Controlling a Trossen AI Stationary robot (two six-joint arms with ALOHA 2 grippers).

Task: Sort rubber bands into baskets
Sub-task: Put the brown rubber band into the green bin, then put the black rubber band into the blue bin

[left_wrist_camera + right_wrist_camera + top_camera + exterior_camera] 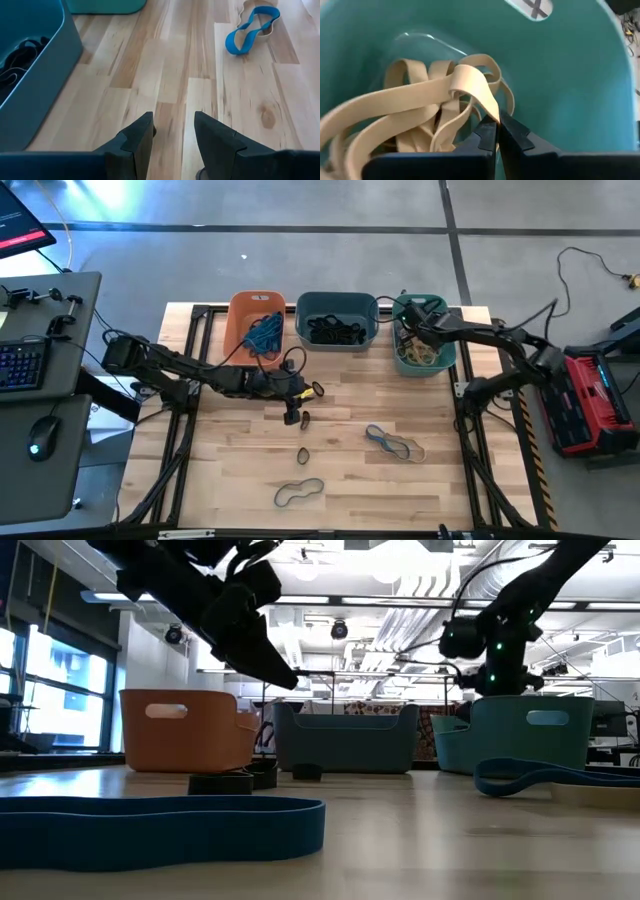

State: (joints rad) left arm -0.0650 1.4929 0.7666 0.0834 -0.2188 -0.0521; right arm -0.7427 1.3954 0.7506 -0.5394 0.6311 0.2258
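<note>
Here the right pincer (496,131) is pinching a tan band (470,80) inside the teal basket (448,360), over a tan pile. The left pincer (172,132) is hanging open above the surface (350,470). Three baskets are standing in a row — orange (240,315), slate (337,302), teal. Several loose bands are lying flat, one blue loop (250,32) stretching lengthwise.

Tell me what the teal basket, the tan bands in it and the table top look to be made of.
Teal basket: likely moulded plastic, smooth with a soft sheen and a cut-out handle slot. Tan bands: probably rubber, matte flat strips, limp and curling over each other. Table top: wood, visible grain, plank seams and a knot, lightly glossy.
</note>
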